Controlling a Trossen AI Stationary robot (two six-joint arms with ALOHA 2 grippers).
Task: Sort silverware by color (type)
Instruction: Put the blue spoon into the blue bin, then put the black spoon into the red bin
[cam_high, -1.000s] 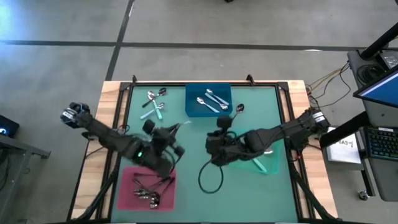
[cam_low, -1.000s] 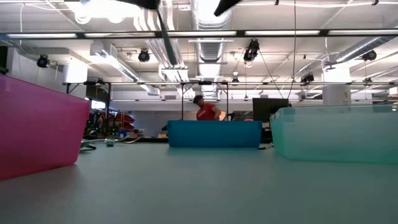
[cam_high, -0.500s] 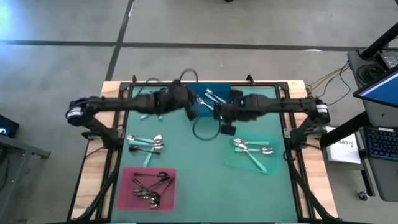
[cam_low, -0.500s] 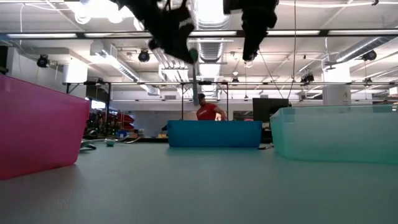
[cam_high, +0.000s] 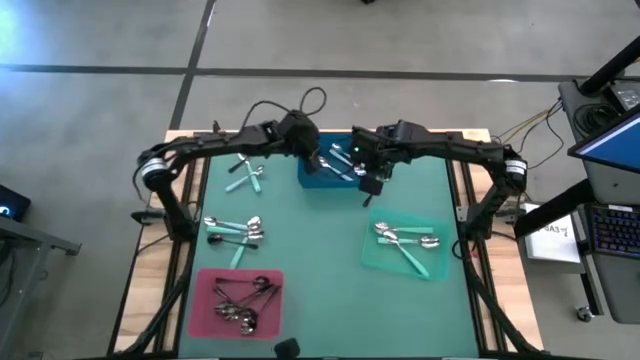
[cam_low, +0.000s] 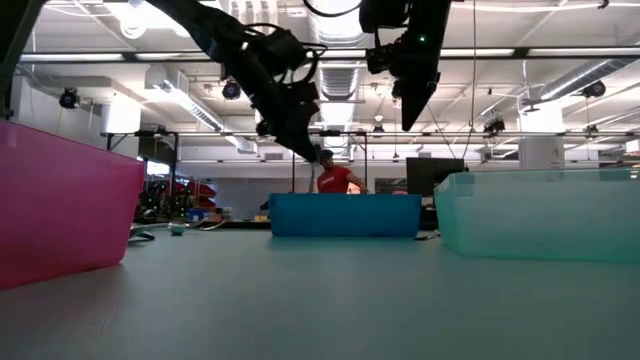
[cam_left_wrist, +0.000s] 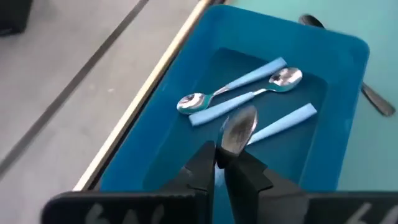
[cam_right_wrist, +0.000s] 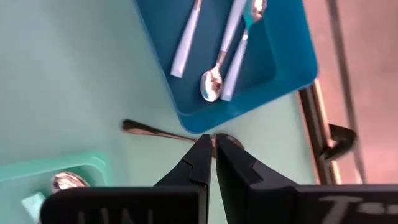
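Observation:
The blue tray (cam_high: 309, 181) stands at the far middle with three light-blue-handled spoons (cam_left_wrist: 249, 81) lying in it, two of them crossed. My left gripper (cam_left_wrist: 221, 158) hangs over this tray (cam_high: 318, 160), shut on another spoon (cam_left_wrist: 283, 119). My right gripper (cam_right_wrist: 213, 146) is shut and empty, high above the mat (cam_low: 410, 122). It hovers over a dark spoon (cam_right_wrist: 152, 131) that lies flat on the mat beside the tray's right wall (cam_high: 368, 185). My left gripper pinches the spoon's bowl (cam_left_wrist: 238, 132) by its near edge between its two fingertips, slanting down from the table's left. Whether the held spoon's free end touches the tray, I cannot tell.
A green tray (cam_high: 372, 262) with teal-handled spoons lies at the right, and a pink tray (cam_high: 202, 310) with dark spoons at the near left. Loose spoons lie at the far left (cam_high: 245, 172) and the left (cam_high: 233, 232). A black cable (cam_high: 312, 98) loops behind the blue tray.
My left gripper has swung from over the open mat toward the far edge and now hangs over the blue tray. My right gripper has swung from beside the green tray toward the far edge, stopping by the blue tray's right wall. Both wrists have turned.

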